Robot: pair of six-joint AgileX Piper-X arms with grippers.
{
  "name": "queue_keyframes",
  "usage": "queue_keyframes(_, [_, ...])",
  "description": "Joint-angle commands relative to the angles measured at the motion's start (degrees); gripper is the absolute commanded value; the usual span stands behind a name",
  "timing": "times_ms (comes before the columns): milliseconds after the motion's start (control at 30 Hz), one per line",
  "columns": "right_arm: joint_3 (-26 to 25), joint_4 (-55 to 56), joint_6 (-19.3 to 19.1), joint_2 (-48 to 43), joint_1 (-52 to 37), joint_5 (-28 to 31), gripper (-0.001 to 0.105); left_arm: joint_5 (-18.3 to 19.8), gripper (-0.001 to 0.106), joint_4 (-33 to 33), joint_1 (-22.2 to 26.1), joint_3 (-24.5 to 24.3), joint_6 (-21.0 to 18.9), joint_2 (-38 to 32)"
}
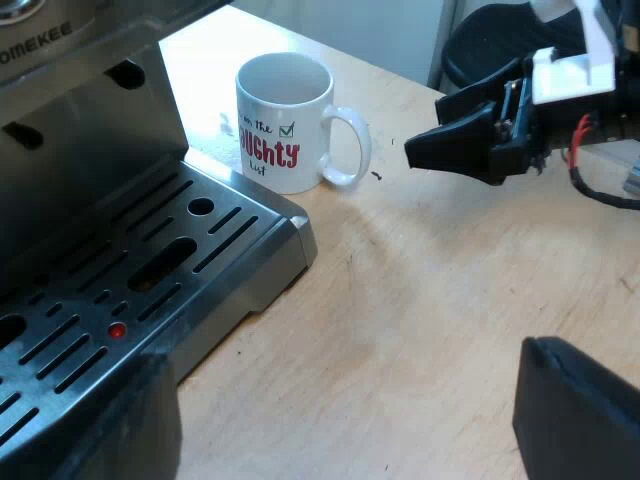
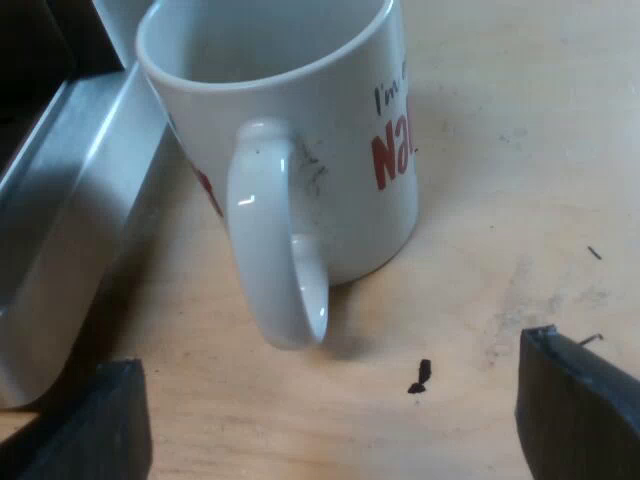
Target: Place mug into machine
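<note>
A white mug [image 1: 285, 120] with red and black lettering stands upright on the wooden table, just beside the corner of the espresso machine's drip tray [image 1: 150, 270]. Its handle [image 1: 348, 145] points toward my right gripper [image 1: 418, 150], which hovers a short way off. In the right wrist view the mug [image 2: 330, 150] is close, its handle [image 2: 275, 250] facing my right gripper [image 2: 330, 420], which is open with nothing between its fingers. My left gripper [image 1: 345, 430] is open over the bare table by the tray's edge, holding nothing.
The espresso machine [image 1: 80, 110] rises behind the slotted metal tray, which has a small red dot [image 1: 117, 330]. The tray's side wall [image 2: 60, 230] sits right next to the mug. A dark speck [image 2: 419, 376] lies on the wooden table [image 1: 420, 300].
</note>
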Motion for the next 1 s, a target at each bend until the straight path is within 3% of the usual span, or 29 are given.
queue_keyframes(33, [-1.9, -0.9, -2.3, 1.3, 3.4, 3.0, 0.095, -0.1, 0.07, -0.7, -0.3, 0.0, -0.9, -0.3])
queue_keyframes(167, [-3.7, -2.8, 0.5, 4.1, 7.8, 15.0, 0.095, -0.1, 0.07, -0.7, -0.3, 0.0, -1.1, -0.3])
queue_keyframes(367, [-5.6, -6.9, 3.1, 10.1, 8.1, 14.0, 0.095, -0.1, 0.07, -0.7, -0.3, 0.0, -2.2, -0.3])
queue_keyframes(1000, [-13.4, -10.9, 3.3, 22.9, 8.1, 10.0, 0.095, -0.1, 0.07, -0.7, -0.3, 0.0, -2.2, -0.3])
